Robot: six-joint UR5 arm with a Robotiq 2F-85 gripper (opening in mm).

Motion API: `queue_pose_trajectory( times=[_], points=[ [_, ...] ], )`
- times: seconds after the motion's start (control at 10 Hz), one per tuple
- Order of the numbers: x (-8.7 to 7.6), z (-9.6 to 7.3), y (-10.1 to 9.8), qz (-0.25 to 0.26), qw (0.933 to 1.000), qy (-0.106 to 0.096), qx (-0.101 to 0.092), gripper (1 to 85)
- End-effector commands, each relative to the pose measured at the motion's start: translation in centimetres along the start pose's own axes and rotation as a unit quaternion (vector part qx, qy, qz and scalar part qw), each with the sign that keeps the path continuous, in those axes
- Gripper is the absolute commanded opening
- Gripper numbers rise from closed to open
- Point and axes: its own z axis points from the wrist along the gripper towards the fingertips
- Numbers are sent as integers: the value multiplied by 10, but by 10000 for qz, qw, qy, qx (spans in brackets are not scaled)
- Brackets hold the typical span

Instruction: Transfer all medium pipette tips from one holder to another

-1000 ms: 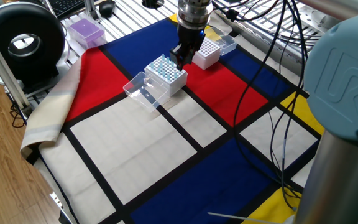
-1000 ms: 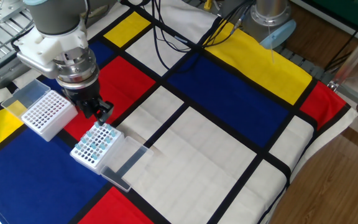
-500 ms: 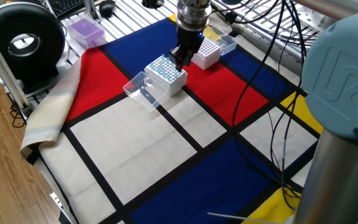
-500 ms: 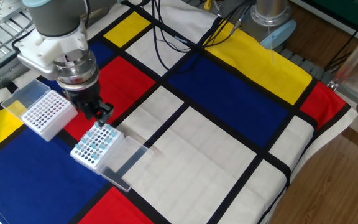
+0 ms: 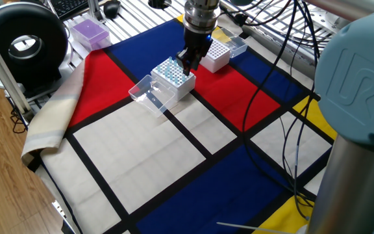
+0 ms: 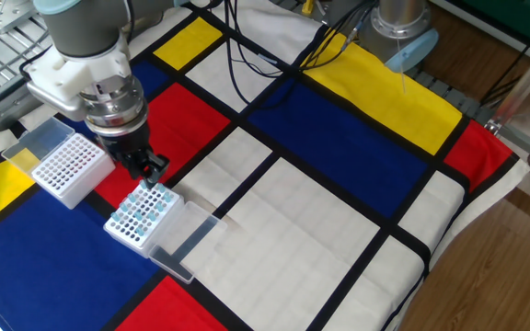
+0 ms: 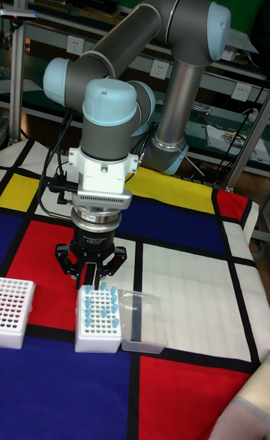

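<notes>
Several medium pipette tips point(image 5: 171, 69) point(image 6: 144, 210) point(image 7: 97, 311), pale blue, stand in a white rack point(image 5: 177, 85) point(image 6: 125, 234) point(image 7: 97, 342) on the red and blue cloth. My gripper point(image 5: 187, 63) point(image 6: 151, 171) point(image 7: 89, 282) hangs straight down over the rack's far edge. Its fingers are pinched together at the top of a tip in the end row, and that tip is mostly hidden by them. A second white rack point(image 5: 215, 56) point(image 6: 66, 166) point(image 7: 15, 312) with bare holes stands close beside the first.
A clear lid point(image 5: 148, 93) point(image 6: 183, 237) point(image 7: 144, 321) lies flat against the filled rack. A purple box point(image 5: 89, 31) and a black round device point(image 5: 22, 40) sit off the cloth at the back left. Cables point(image 5: 284, 97) trail across the right side.
The gripper has shifted very slightly down and sideways over the same end of the filled rack. Nothing else has moved.
</notes>
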Motion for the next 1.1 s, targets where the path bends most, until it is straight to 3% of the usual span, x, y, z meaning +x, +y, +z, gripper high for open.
queue_pose_trajectory(
  times=[0.0,1.0],
  points=[
    [-1,0,1,87,10000,-20,-42,343],
    [2,2,2,148,9999,11,-37,290]
  ],
)
